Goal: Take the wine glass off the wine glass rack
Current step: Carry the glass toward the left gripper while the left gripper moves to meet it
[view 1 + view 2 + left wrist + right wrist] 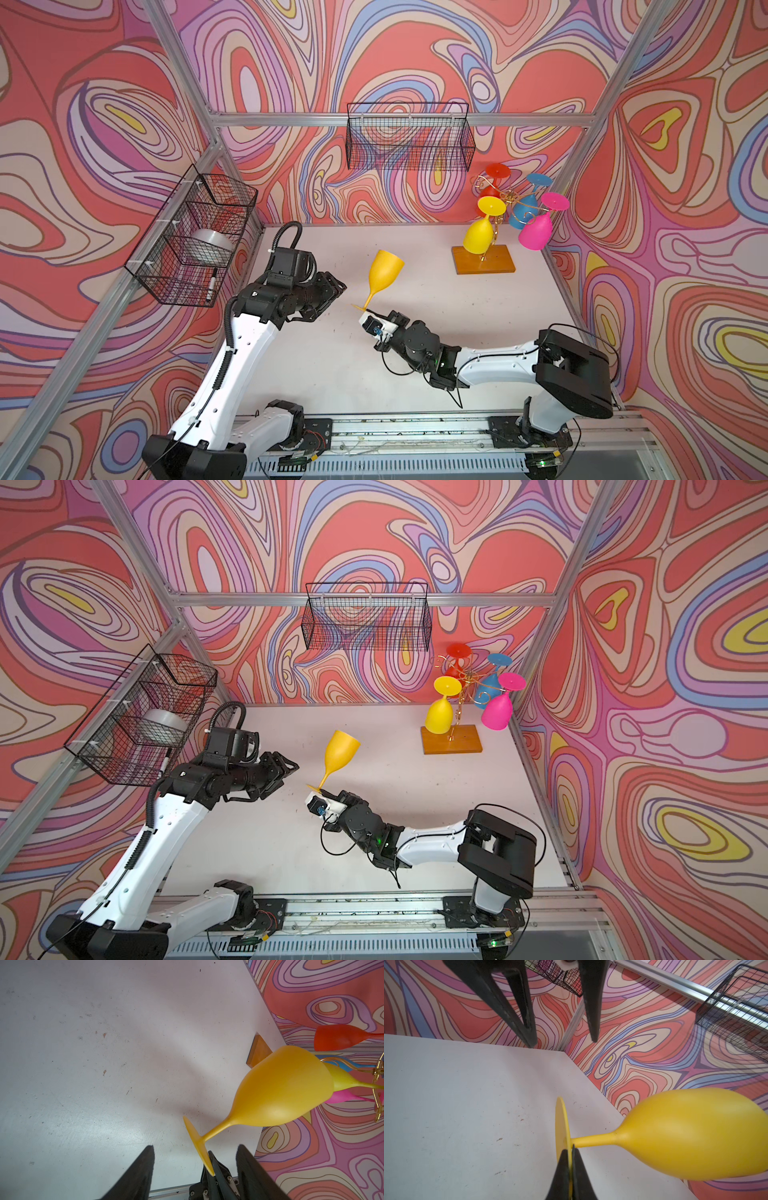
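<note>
Well apart from the wine glass rack, the right end effector clamps one orange wine glass by its foot. Four glasses hang on the rack; the left end effector gapes empty.

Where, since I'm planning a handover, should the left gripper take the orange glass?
The orange glass's stem, from the left gripper's side: thin, bare, between bowl and foot, whose rim the right gripper pinches; the bowl looks too wide.

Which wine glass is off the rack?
The orange glass, pinched by its foot in the right gripper; the yellow, red, blue and pink glasses hang on the rack.
</note>
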